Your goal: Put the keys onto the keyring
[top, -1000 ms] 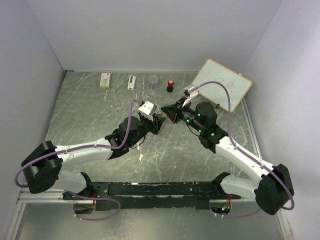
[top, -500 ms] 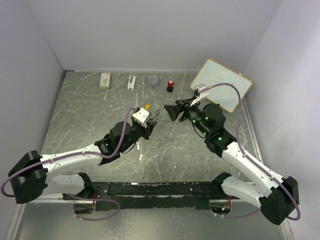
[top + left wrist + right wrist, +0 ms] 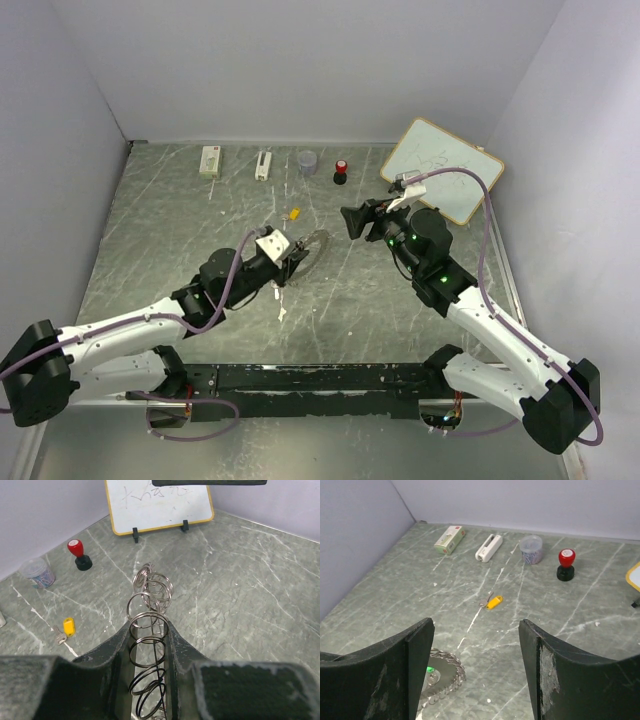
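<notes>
Marble table (image 3: 170,240) | left gripper (image 3: 148,630) pinching keyring (image 3: 454,666) | right gripper (image 3: 476,625) spread | whiteboard (image 3: 160,502) scribble unreadable

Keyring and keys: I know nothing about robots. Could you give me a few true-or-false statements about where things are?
1. The left jaws grip the keyring. True.
2. The yellow key is threaded on the keyring. False: it lies on the table, apart from the ring.
3. The right jaws hold the yellow key. False: they are open and empty.
4. The red-capped knob stands beside the grey cup. True.
</notes>
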Controlling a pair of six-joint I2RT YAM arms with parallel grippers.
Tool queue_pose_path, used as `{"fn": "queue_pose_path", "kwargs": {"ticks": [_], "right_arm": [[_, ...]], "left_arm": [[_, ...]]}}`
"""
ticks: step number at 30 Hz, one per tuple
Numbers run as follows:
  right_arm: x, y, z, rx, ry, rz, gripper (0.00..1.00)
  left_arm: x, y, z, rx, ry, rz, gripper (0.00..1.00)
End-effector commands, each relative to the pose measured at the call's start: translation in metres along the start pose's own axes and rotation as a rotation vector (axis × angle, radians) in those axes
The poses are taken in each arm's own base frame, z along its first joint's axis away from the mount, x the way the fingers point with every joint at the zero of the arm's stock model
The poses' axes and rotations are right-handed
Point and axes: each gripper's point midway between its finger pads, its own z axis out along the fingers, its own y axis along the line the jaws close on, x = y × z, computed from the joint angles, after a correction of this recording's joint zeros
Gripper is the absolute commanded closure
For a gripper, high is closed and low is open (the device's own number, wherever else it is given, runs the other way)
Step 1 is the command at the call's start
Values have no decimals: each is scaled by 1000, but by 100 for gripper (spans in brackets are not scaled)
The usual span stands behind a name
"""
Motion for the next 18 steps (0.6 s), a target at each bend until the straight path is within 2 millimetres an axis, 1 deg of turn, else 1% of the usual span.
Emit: {"fn": "queue_pose_path", "kwargs": {"ticks": [1, 3, 10, 13, 14, 18], "right_arm": [[1, -11, -1, 44, 3, -29, 31], [2, -11, -1, 45, 7, -32, 31], [3, -7, -5, 22, 11, -35, 32], [4, 2, -5, -32, 15, -35, 35], [4, 9, -6, -68, 16, -33, 36], [6, 25, -6, -160, 23, -17, 44]], "left_arm": [[-16, -3, 0, 103, -55, -35, 93], [-17, 1, 1, 131, -51, -62, 93], [-24, 2, 1, 221, -52, -129, 93], [-24, 2, 3, 244, -48, -151, 93], [-24, 2, 4, 252, -47, -156, 93], [-23, 2, 6, 266, -41, -170, 93]]}}
